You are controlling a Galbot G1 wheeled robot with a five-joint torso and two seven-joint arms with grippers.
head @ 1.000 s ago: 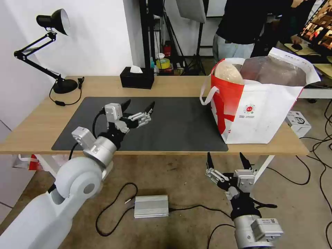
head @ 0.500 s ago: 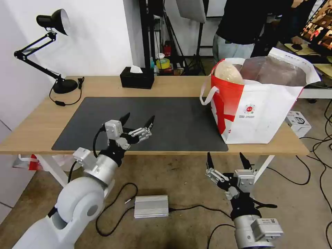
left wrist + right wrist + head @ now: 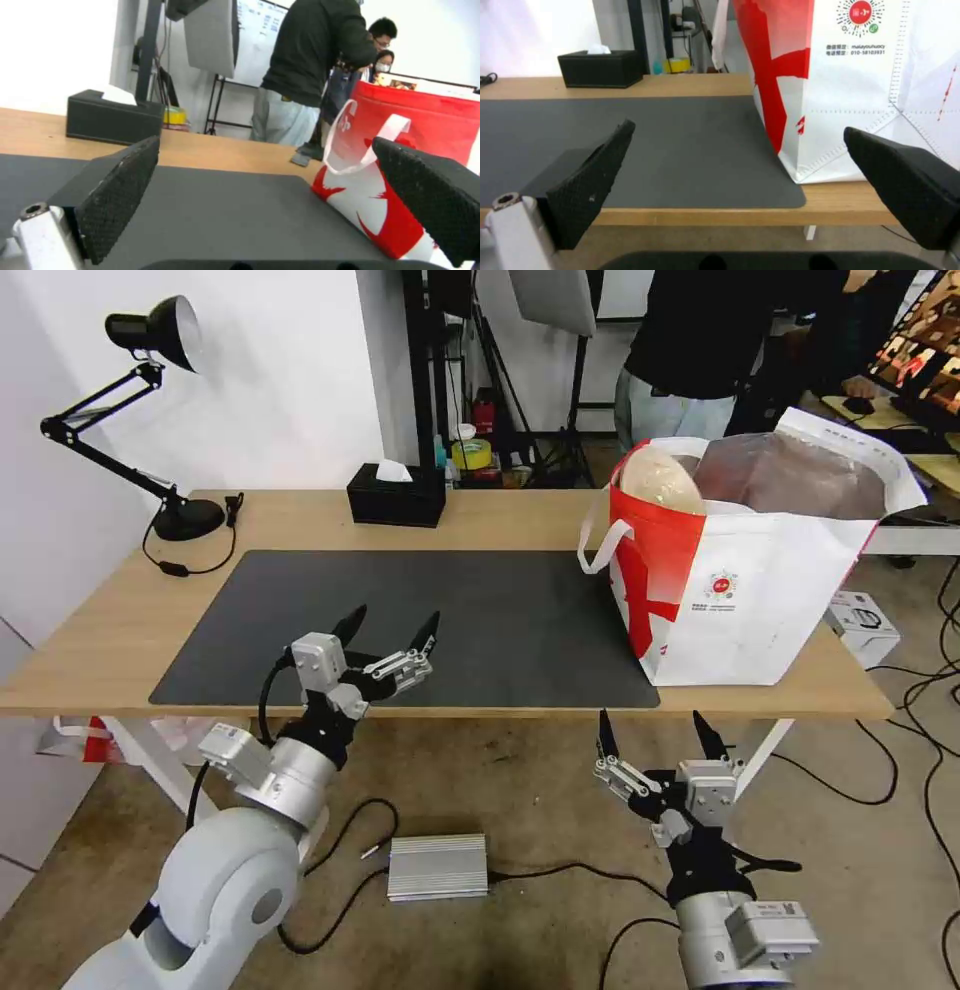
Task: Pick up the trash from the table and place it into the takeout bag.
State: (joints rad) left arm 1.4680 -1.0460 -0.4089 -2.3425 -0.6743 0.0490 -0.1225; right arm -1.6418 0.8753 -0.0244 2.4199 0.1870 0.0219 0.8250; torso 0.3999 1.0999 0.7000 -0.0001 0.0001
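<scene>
Hovering left hand point(image 3: 390, 632), fingers spread, empty, over desk point(image 3: 120, 620) front edge; right hand point(image 3: 660, 740) spread below desk. Beige bowl point(image 3: 655, 482) sits inside takeout bag point(image 3: 740, 600). My advice: retract clear of bag.

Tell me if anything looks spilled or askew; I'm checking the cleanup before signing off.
Nothing spilled. The takeout bag stands upright on the table, with the beige pulp bowl tilted on edge at its mouth. Left gripper and right gripper are open and hold nothing.
</scene>
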